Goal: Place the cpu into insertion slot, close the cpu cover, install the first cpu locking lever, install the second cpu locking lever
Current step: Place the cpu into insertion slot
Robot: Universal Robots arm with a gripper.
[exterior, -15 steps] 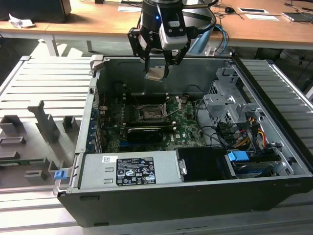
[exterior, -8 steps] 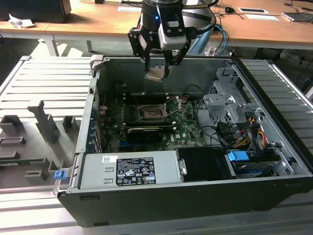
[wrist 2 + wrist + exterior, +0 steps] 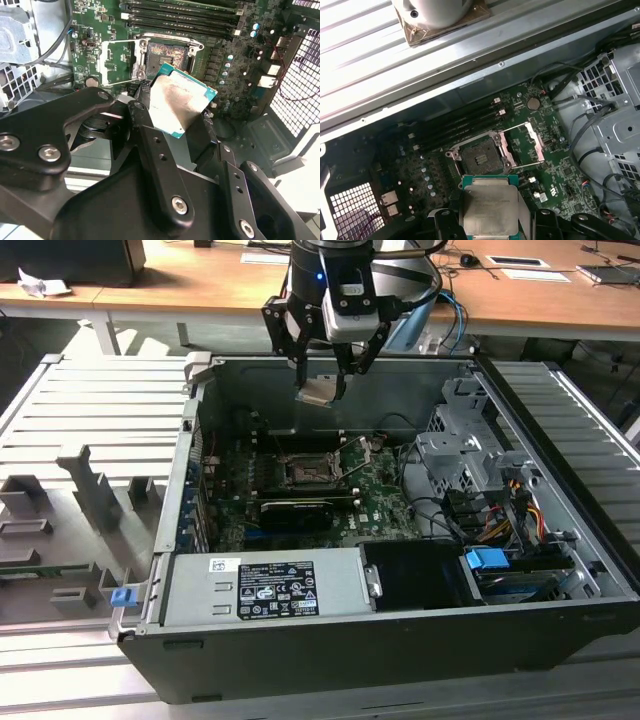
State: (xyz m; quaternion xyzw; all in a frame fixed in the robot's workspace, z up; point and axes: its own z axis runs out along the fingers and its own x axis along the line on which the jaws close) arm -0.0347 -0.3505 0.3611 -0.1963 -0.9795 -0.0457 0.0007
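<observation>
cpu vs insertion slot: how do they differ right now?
Look: the cpu has a pale silvery face; the insertion slot is dark inside a metal rim.
Pose: the cpu is held up in the gripper; the insertion slot sits empty in the green board.
Shared: both are square and look alike in outline.

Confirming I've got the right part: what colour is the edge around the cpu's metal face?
Teal green, all around the cpu; clearest in the second wrist view.
</observation>
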